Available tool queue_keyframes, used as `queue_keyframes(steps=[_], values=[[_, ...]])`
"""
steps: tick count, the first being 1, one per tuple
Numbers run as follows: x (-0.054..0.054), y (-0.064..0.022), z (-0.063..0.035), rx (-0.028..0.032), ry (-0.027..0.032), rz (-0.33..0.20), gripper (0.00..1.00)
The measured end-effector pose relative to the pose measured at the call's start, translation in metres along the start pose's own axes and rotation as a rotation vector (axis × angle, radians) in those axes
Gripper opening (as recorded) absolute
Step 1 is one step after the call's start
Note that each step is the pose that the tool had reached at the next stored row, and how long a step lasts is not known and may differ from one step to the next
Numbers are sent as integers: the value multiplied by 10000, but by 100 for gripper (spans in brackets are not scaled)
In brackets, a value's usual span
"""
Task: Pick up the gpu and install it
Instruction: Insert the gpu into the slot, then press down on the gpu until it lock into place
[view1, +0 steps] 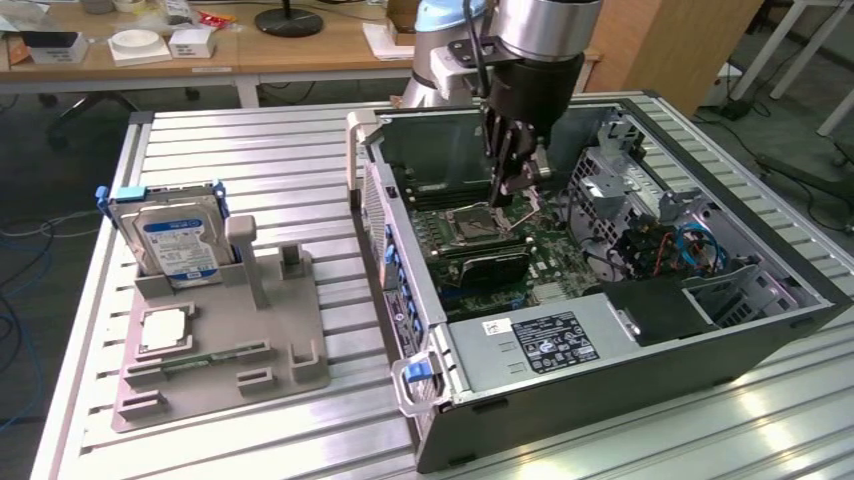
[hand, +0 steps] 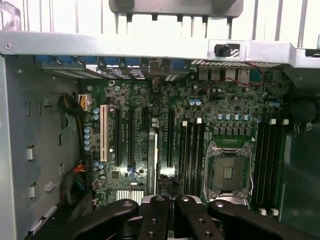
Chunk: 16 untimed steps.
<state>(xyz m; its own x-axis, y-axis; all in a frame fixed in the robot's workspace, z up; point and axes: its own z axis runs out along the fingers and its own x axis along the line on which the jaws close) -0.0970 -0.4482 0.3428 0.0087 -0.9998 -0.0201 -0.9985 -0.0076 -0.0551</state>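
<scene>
Black two-finger gripper (hand: 170, 201): jaws were together, empty, hanging inside the open grey metal tower case (view1: 601, 375). Just below the tips, the slim dark gpu (view1: 483, 268) stood upright on the green motherboard (hand: 235, 102). Silver blue-labelled hard drive (view1: 180, 245) sat well apart, at the exterior view's left.

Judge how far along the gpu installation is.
Done: the gpu is off the table and stands on the motherboard inside the case. In hand: nothing that shows; the gripper hangs above the motherboard, jaws shut. Left: whether the gpu is fully seated cannot be told.
</scene>
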Motion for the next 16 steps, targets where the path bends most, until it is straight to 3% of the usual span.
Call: queue_keyframes(steps=[9,16], values=[[4,5,155,-5,6,1,10],[4,4,156,-6,9,0,10]])
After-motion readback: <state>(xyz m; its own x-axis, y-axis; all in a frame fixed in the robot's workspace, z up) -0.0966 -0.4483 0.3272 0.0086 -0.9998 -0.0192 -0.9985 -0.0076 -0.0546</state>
